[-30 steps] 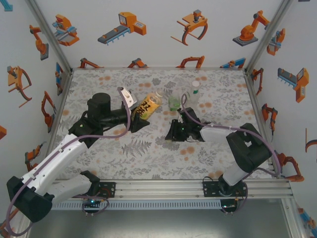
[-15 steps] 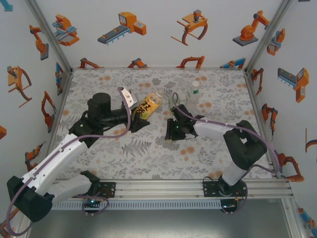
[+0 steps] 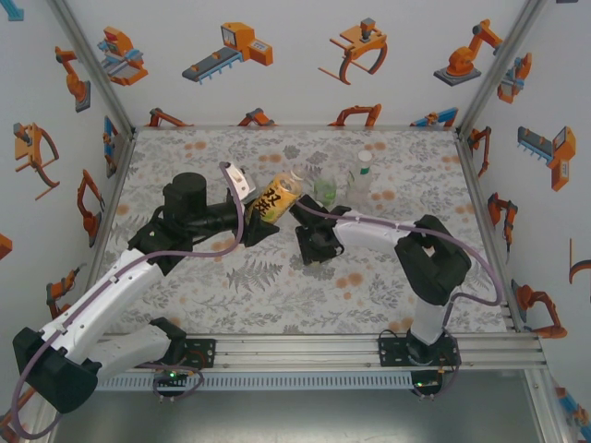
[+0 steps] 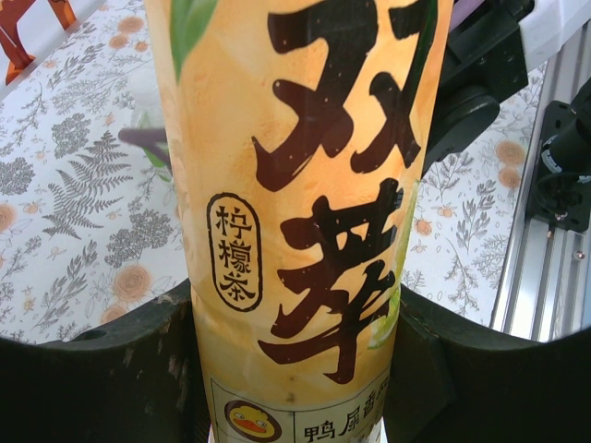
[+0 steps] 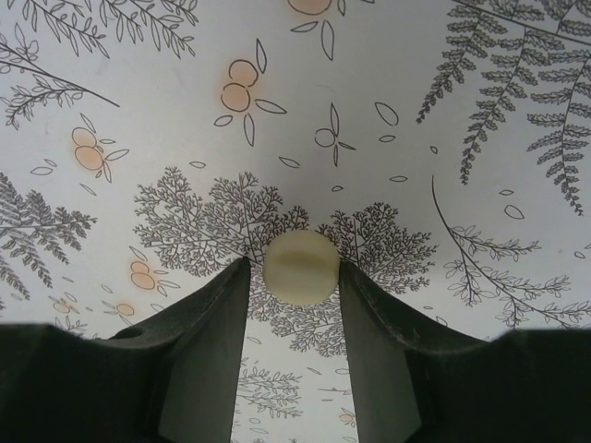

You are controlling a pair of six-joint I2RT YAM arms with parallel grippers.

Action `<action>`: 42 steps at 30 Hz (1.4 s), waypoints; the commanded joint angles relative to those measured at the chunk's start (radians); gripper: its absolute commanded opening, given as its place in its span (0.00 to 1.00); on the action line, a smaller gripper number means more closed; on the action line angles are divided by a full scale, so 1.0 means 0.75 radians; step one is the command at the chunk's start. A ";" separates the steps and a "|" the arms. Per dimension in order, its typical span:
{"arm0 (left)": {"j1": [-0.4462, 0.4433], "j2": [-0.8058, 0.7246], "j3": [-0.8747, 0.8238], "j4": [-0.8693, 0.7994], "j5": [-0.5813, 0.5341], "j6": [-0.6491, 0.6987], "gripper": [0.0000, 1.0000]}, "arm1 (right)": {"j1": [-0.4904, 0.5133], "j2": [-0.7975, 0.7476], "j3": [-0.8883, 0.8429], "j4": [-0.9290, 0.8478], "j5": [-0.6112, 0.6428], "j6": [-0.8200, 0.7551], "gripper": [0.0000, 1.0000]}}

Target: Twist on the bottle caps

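Bottle cap (image 5: 301, 268) is between the open fingers of the right claw (image 5: 294, 273) while the left claw (image 4: 295, 369) is gripping an orange-labelled bottle (image 4: 305, 185).

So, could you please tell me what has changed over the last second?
The right tool, open around a pale cap, swung left toward the tilted yellow bottle. The left tool kept its grip on that bottle; the green bottle and clear bottle behind stayed put.
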 commanded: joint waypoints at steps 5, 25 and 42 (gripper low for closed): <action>0.010 0.008 0.012 0.021 0.032 -0.018 0.00 | 0.036 0.099 0.060 -0.134 0.082 -0.044 0.41; 0.011 0.031 0.021 0.001 0.035 -0.003 0.00 | 0.033 -0.017 0.035 -0.136 0.169 -0.073 0.33; 0.008 0.094 0.049 -0.034 0.118 0.029 0.00 | -0.134 -0.540 -0.150 -0.029 0.049 -0.155 0.32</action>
